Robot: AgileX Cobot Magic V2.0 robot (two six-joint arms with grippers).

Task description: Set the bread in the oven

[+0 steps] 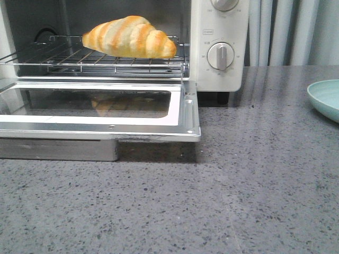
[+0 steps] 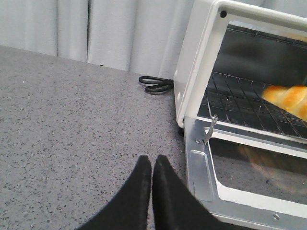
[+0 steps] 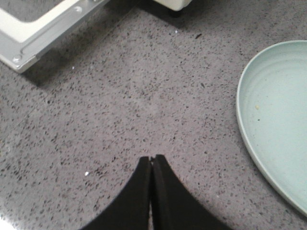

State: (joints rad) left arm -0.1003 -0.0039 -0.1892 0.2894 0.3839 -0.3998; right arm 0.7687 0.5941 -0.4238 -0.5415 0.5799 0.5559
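The bread point(image 1: 128, 36), a golden-orange croissant with cream stripes, lies on the wire rack point(image 1: 63, 59) inside the cream-white oven point(image 1: 220, 32). The oven's glass door point(image 1: 95, 108) hangs open, flat over the counter. The bread's end also shows in the left wrist view point(image 2: 290, 99). My left gripper point(image 2: 151, 160) is shut and empty above the counter, beside the door's corner. My right gripper point(image 3: 152, 159) is shut and empty above the bare counter, between the door's corner point(image 3: 29, 45) and a plate. Neither gripper shows in the front view.
A pale green plate point(image 1: 326, 98) sits at the right edge of the grey speckled counter; it also shows in the right wrist view point(image 3: 276, 120). A black power cord point(image 2: 156, 85) lies coiled behind the oven by the curtain.
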